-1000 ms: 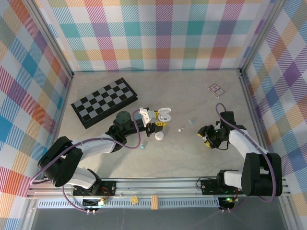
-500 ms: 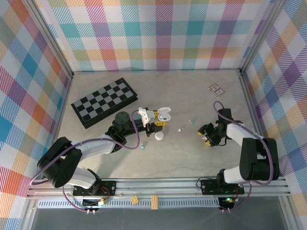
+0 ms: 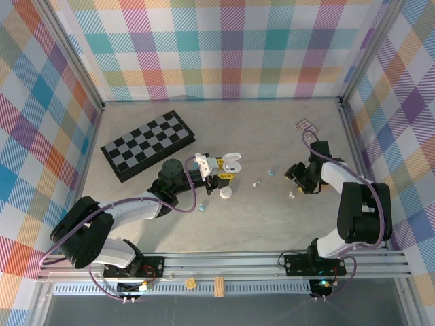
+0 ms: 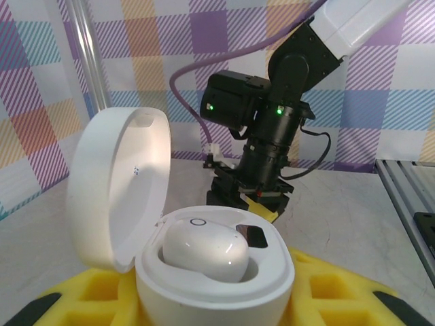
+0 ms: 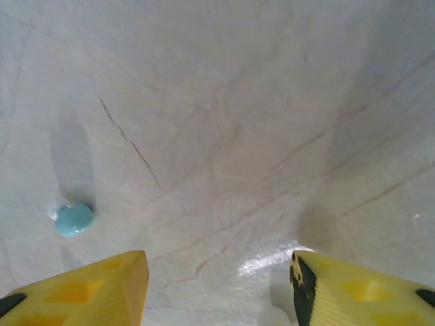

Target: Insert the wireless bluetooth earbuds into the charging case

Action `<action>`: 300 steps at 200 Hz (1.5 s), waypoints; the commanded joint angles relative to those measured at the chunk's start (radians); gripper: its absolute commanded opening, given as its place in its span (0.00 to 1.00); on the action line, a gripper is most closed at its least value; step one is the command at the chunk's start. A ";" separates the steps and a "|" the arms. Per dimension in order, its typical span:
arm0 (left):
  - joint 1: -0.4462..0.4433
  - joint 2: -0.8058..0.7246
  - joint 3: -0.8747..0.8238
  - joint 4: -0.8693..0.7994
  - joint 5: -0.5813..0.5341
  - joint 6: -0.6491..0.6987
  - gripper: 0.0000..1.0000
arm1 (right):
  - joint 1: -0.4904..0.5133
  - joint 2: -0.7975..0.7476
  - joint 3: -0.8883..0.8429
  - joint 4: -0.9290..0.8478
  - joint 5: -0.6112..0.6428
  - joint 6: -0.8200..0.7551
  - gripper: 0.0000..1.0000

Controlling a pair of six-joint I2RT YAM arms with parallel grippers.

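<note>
**Right gripper** (image 5: 217, 288): jaws wide and empty, tips low over the tabletop (image 5: 258, 102). The blue earbud (image 5: 71, 219) lies ahead of one fingertip (image 5: 88, 278), off the centreline between the jaws. It is too small to show a long axis.

**From above:** the blue earbud (image 3: 270, 172) sits near the right gripper (image 3: 296, 175), on the side toward the left arm. A white earbud (image 3: 255, 183) lies farther that way.

**Left gripper** (image 3: 226, 174): closed on the open case (image 4: 211, 285). The case holds a seated earbud (image 4: 204, 250), and the socket (image 4: 253, 236) beside it is vacant.

**Judgement:** the right arm is the nearer one. A sideways shift would bring the blue earbud between its jaws.
</note>
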 commanded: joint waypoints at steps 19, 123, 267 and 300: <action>0.010 -0.033 -0.003 -0.011 -0.008 0.008 0.34 | 0.034 -0.023 0.063 -0.110 0.117 -0.158 0.58; 0.102 -0.097 -0.055 0.018 0.017 -0.044 0.34 | 0.391 0.148 0.230 -0.532 0.667 -0.209 0.50; 0.102 -0.075 -0.046 0.032 0.028 -0.059 0.34 | 0.428 0.344 0.298 -0.537 0.700 -0.230 0.35; 0.102 -0.067 -0.041 0.038 0.033 -0.063 0.34 | 0.428 0.355 0.298 -0.529 0.690 -0.237 0.31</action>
